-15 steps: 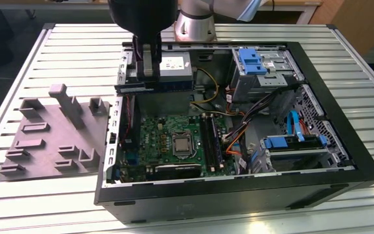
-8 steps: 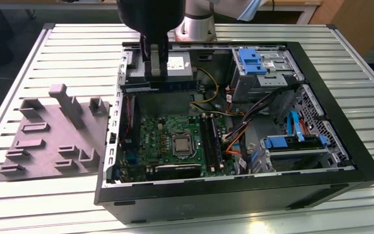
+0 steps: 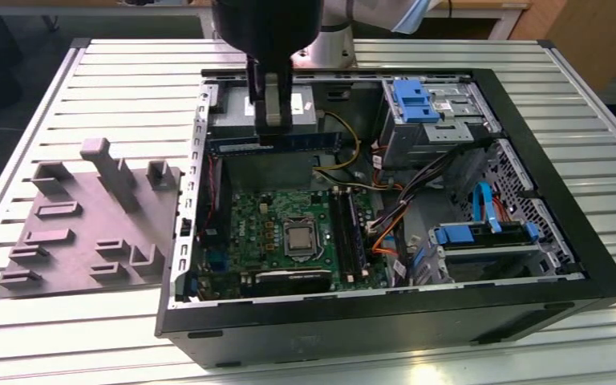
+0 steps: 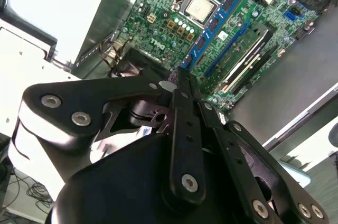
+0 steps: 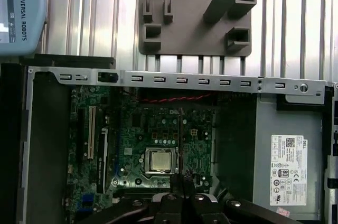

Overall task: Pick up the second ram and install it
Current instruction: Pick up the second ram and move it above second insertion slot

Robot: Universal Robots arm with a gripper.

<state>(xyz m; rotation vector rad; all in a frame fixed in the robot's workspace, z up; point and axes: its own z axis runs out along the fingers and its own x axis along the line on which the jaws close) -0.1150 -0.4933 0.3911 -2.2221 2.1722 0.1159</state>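
Note:
My gripper point(image 3: 273, 135) hangs over the back of the open computer case point(image 3: 394, 313), shut on the second ram point(image 3: 314, 145). The ram is a long narrow stick held level and on edge above the green motherboard point(image 3: 276, 233). In the second wrist view the ram point(image 4: 219, 20) runs out from the closed fingertips point(image 4: 182, 84) over the board, blue-green with dark chips. It lies crosswise to the memory slots point(image 4: 248, 49). In the first wrist view the ram point(image 5: 181, 134) shows edge-on as a thin line above the gripper point(image 5: 182, 179), passing just right of the silver processor point(image 5: 160, 160).
A grey tray point(image 3: 94, 216) with upright posts lies outside the case on the exterior view's left. Inside the case are the power supply point(image 3: 233, 108), blue drive cages point(image 3: 415, 100), orange and black cables point(image 3: 388, 216) and the memory slots point(image 3: 349, 233).

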